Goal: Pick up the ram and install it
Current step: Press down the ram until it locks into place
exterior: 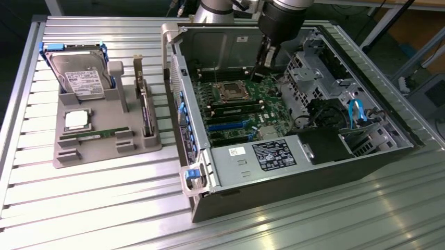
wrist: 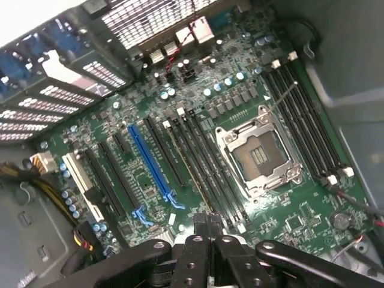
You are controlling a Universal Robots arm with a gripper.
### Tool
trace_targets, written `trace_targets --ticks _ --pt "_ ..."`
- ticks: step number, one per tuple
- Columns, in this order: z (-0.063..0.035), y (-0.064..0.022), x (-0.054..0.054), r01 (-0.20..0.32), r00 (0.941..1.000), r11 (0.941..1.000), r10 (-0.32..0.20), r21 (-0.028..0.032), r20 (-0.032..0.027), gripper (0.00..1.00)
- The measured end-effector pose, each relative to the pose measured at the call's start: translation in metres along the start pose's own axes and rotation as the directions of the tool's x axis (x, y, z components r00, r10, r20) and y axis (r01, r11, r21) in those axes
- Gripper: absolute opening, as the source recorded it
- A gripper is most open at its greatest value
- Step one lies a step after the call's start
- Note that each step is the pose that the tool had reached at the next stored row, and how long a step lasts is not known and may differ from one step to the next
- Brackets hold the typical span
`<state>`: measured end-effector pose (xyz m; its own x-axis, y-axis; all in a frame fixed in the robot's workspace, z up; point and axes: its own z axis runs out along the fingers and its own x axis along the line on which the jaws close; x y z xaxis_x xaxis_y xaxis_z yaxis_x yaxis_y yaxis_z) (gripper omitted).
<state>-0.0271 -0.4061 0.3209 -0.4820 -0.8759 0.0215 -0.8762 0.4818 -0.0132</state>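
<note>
The ram (exterior: 94, 134), a thin green stick, lies flat in the grey tray (exterior: 104, 153) at the exterior view's left. My gripper (exterior: 261, 73) hangs inside the open computer case (exterior: 230, 172), over the far part of the motherboard (exterior: 268, 96), well apart from the ram. In the wrist view the gripper (wrist: 205, 221) is shut, its black fingers (wrist: 197, 240) pressed together, and I see nothing between them. Below it run the long black memory slots (wrist: 207, 165) beside the open processor socket (wrist: 258, 155); more slots (wrist: 300, 120) lie on the socket's other side.
The tray also holds a hard drive (exterior: 80, 75), a square silver processor chip (exterior: 76, 120) and an upright expansion card (exterior: 145, 109). Inside the case are a blue card slot (wrist: 153, 162), a black shroud (exterior: 320, 146), drive cages (exterior: 306, 73) and cables. Ribbed aluminium table (exterior: 90, 208) surrounds everything.
</note>
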Motion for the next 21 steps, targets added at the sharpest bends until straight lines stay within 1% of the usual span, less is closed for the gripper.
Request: trace_targets --ticks 1,3,4,6,7,8,10,11,15,16,17,18,19,21 --pt "0.0 0.0 0.0 -0.025 0.9997 0.9997 0.025 -0.0005 -0.0005 0.1" --pt "0.0 0.0 0.0 -0.053 0.9986 0.9986 0.053 -0.0011 -0.0008 0.1" --pt "0.0 0.0 0.0 -0.081 0.9967 0.9967 0.081 -0.0017 -0.0012 0.1" --pt "0.0 0.0 0.0 -0.116 0.9932 0.9932 0.116 -0.0024 -0.0017 0.1" --pt "0.0 0.0 0.0 -0.138 0.9905 0.9905 0.138 -0.0028 -0.002 0.1" --pt "0.0 0.0 0.0 -0.164 0.9865 0.9865 0.164 -0.0033 -0.0025 0.1" --pt "0.0 0.0 0.0 -0.216 0.9763 0.9763 0.216 -0.0043 -0.0034 0.1" --pt "0.0 0.0 0.0 -0.23 0.9732 0.9732 0.23 -0.0046 -0.0037 0.1" --pt "0.0 0.0 0.0 -0.289 0.9572 0.9572 0.289 -0.0056 -0.0048 0.1" --pt "0.0 0.0 0.0 -0.31 0.9508 0.9508 0.31 -0.006 -0.0052 0.1" --pt "0.0 0.0 0.0 -0.321 0.9471 0.947 0.321 -0.0062 -0.0054 0.1" --pt "0.0 0.0 0.0 -0.344 0.9391 0.9391 0.344 -0.0066 -0.0058 0.1" --pt "0.0 0.0 0.0 -0.371 0.9285 0.9285 0.371 -0.0071 -0.0064 0.1" --pt "0.0 0.0 0.0 -0.398 0.9176 0.9176 0.397 -0.0075 -0.007 0.1"
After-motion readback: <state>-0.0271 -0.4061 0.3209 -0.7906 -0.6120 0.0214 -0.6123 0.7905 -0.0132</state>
